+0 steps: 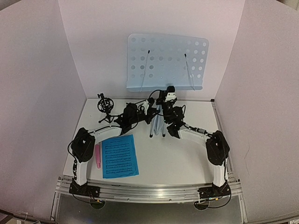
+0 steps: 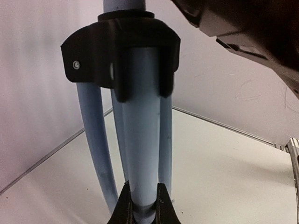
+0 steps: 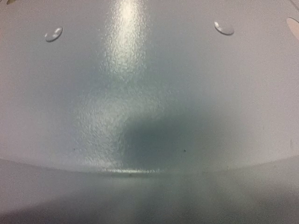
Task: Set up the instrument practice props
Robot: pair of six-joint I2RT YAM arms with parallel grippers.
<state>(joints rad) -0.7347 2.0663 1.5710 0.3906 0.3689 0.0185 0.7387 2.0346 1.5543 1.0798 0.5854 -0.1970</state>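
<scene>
Music-stand desk [image 1: 168, 63]: the pale-blue perforated panel is seen raised at the rear middle of the bench [image 1: 187, 154], tilted towards the arms, with two thin page-holder arms lying across its face. In the right wrist view its painted surface and a few holes fill the whole frame.
Tripod legs [image 1: 156, 125]: they are seen below the desk, gathered close together and reaching down to the bench between the two arms. In the left wrist view they hang from a black collar [image 2: 120, 51].
Left gripper [image 2: 143, 200]: it is placed low on the stand, and its jaws are clenched on the central tube [image 2: 140, 140], one finger on each side.
Right gripper [image 1: 169, 89]: it is raised to the desk's lower lip. Whether its jaws are clenched or released cannot be told, as no fingers are shown in its own view.
Sheet-music pages [image 1: 120, 156]: the blue printed sheets are laid flat on the near left of the bench.
Pink microphone [image 1: 97, 156]: it is laid on the bench just left of the pages, beside the left arm.
Mic mount [image 1: 105, 106]: the small black tripod is stood at the rear left, well apart from the microphone.
</scene>
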